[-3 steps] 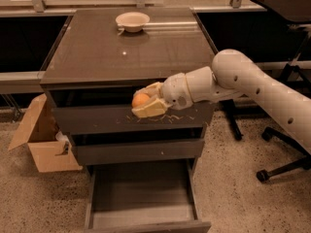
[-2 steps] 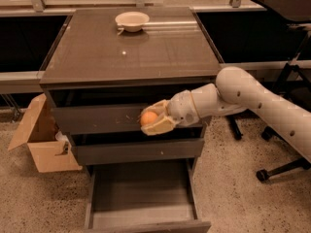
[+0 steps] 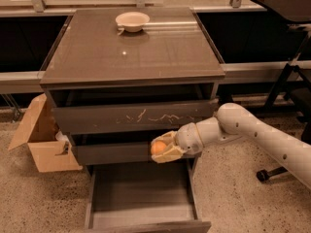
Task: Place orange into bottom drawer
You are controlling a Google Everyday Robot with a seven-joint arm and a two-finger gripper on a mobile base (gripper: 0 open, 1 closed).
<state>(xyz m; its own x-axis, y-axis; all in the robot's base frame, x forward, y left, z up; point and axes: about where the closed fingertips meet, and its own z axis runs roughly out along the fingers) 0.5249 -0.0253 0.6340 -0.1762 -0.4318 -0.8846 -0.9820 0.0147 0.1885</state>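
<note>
- The jaws of the gripper (image 3: 163, 149) are clenched around the orange (image 3: 157, 148), a small, smooth, round fruit cupped between cream-coloured fingers.
- The orange is held in the air in front of the middle drawer (image 3: 109, 153), above the right part of the open bottom drawer (image 3: 141, 191); nothing else is touched by it.
- The gripper is carried by a smooth white arm (image 3: 257, 132), rounded in section, which reaches in from the right.
- The bottom drawer is pulled out towards the camera; a plain flat grey floor and low walls are shown, and nothing is seen lying in it.
- The top drawer (image 3: 97, 118) is marked with pale scratches on its dark front.
- The cabinet top (image 3: 131, 52) is a glossy dark brown slab; a shallow cream-white bowl (image 3: 132, 21) is set near its far edge.
- A speckled, pebbly floor (image 3: 29, 198) is seen around the cabinet.
- An open cardboard box (image 3: 43, 140) is placed on the floor at the left, and a black chair base (image 3: 272, 171) at the right.
</note>
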